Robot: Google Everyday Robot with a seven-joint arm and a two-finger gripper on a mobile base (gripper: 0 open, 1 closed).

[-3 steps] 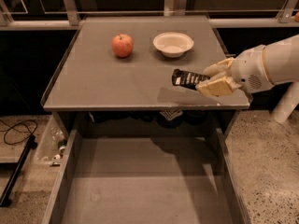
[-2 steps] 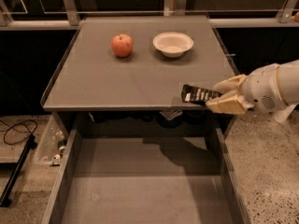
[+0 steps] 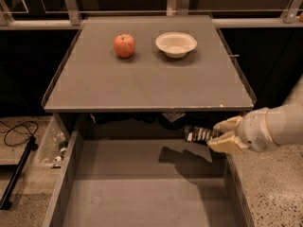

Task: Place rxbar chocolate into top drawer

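Observation:
The rxbar chocolate [image 3: 200, 134], a dark bar with pale lettering, is held level in my gripper [image 3: 218, 135], which is shut on its right end. The gripper comes in from the right and sits just below the table's front edge, over the back right part of the open top drawer [image 3: 142, 193]. The drawer is pulled out toward the camera, with a flat grey bottom and low side walls. The bar casts a shadow on the drawer bottom, so it hangs above it, not touching.
On the grey tabletop [image 3: 151, 79] stand a red apple [image 3: 124, 45] and a white bowl [image 3: 176, 44] toward the back. Cables and a dark stand [image 3: 19, 169] lie on the floor at the left. Speckled floor shows at the right.
My gripper has carried the rxbar chocolate off the tabletop's front right edge and down, to a spot over the open drawer. The apple and bowl have not moved.

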